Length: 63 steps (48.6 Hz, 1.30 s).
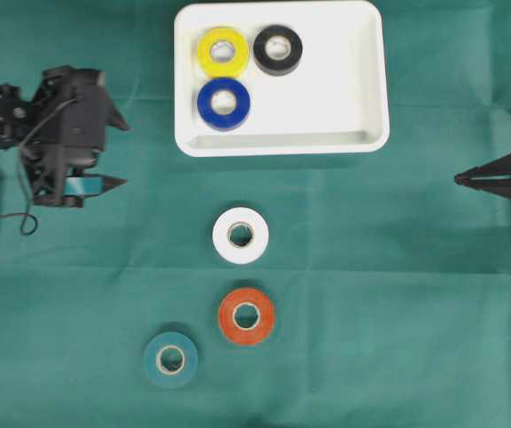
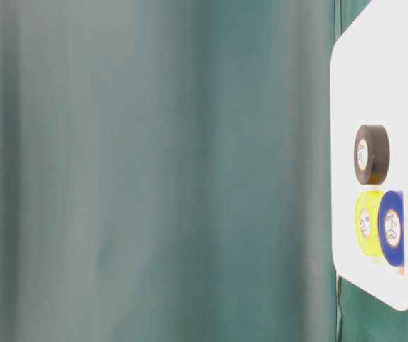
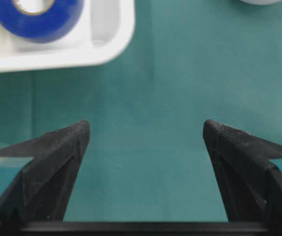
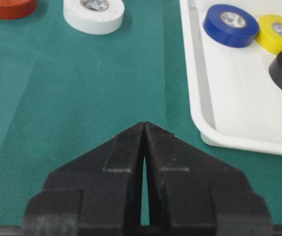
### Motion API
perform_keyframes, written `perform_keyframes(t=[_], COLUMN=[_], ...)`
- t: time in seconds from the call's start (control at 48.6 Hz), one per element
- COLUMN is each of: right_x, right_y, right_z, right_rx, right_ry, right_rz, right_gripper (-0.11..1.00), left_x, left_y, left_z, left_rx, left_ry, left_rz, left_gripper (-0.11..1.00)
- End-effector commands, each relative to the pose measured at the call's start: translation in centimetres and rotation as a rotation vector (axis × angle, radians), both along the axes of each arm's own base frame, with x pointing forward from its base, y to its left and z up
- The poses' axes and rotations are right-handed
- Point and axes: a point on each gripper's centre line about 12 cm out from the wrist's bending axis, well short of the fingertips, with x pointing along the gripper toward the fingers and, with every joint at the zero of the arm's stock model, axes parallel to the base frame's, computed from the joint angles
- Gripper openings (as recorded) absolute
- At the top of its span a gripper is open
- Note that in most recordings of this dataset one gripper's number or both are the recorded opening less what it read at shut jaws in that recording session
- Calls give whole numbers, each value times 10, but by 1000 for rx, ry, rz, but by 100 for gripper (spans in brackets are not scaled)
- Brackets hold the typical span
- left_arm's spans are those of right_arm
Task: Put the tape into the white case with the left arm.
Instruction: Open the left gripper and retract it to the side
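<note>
A wrinkled green cloth (image 1: 398, 294) covers the whole table.

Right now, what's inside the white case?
The white case holds three tape rolls lying flat: yellow roll, black roll and blue roll. Yellow and blue sit touching or nearly so. The cloth beneath the case is covered.

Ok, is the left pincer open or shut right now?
Open. The left pincer shows its fingers spread wide with bare green cloth between them, holding nothing.

White case (image 1: 362, 80) with yellow (image 1: 224, 51), blue (image 1: 224, 103), black rolls (image 1: 278, 48); green cloth (image 1: 398, 294).
</note>
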Motion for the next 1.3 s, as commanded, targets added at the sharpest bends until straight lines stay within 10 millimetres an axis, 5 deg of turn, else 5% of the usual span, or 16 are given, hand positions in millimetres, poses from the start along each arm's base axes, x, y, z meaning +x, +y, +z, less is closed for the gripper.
perform_keyframes(t=[0.0, 0.247, 1.275], right_x=[2, 2, 2], right_y=[0, 0, 0], right_z=[5, 5, 5], right_rx=[-3, -3, -2], right_ry=[-17, -15, -15], right_rz=[0, 0, -1], right_gripper=[-9, -9, -9], left_x=[-5, -27, -52], left_y=[-5, -14, -48], left_z=[8, -1, -2], left_rx=[1, 1, -3], left_ry=[-43, -68, -158], left_rz=[-14, -39, -200], left_gripper=[96, 96, 96])
